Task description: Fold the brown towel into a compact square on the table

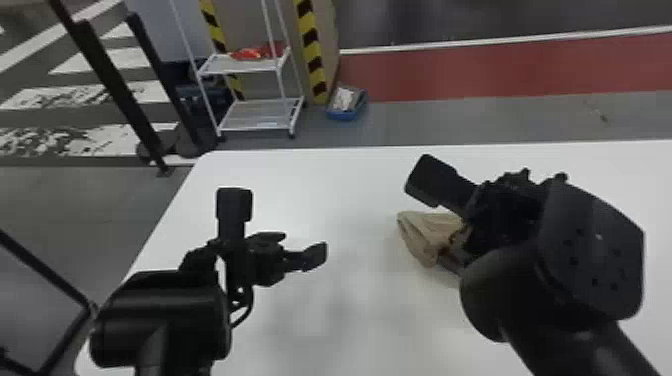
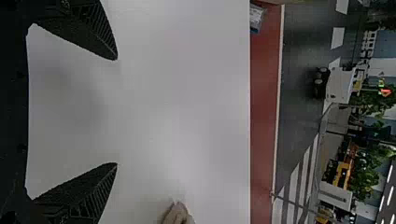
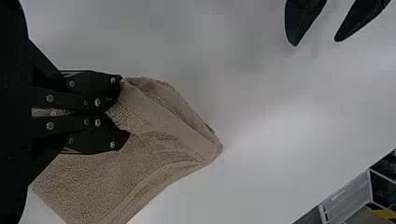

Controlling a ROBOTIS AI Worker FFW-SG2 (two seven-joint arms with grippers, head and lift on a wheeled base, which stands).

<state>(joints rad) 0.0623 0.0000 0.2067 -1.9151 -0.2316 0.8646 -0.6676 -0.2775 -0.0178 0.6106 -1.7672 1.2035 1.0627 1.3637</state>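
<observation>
In the head view the brown towel (image 1: 425, 232) lies bunched and folded on the white table (image 1: 345, 320), partly hidden beneath my right gripper (image 1: 452, 225). My left gripper (image 1: 280, 225) is over the table to the towel's left, apart from it. In the left wrist view my left gripper (image 2: 116, 111) stands open with nothing between its fingers, and a tip of the towel (image 2: 178, 214) shows. The right wrist view has my right gripper (image 3: 114, 109) shut on the towel (image 3: 154, 149), whose layered edges extend beyond the fingers.
The table's far edge runs behind both grippers. Past it on the floor stand a white wire shelf (image 1: 260, 112) and a blue bin (image 1: 346, 102). Black posts (image 1: 115, 85) rise beyond the table's left side.
</observation>
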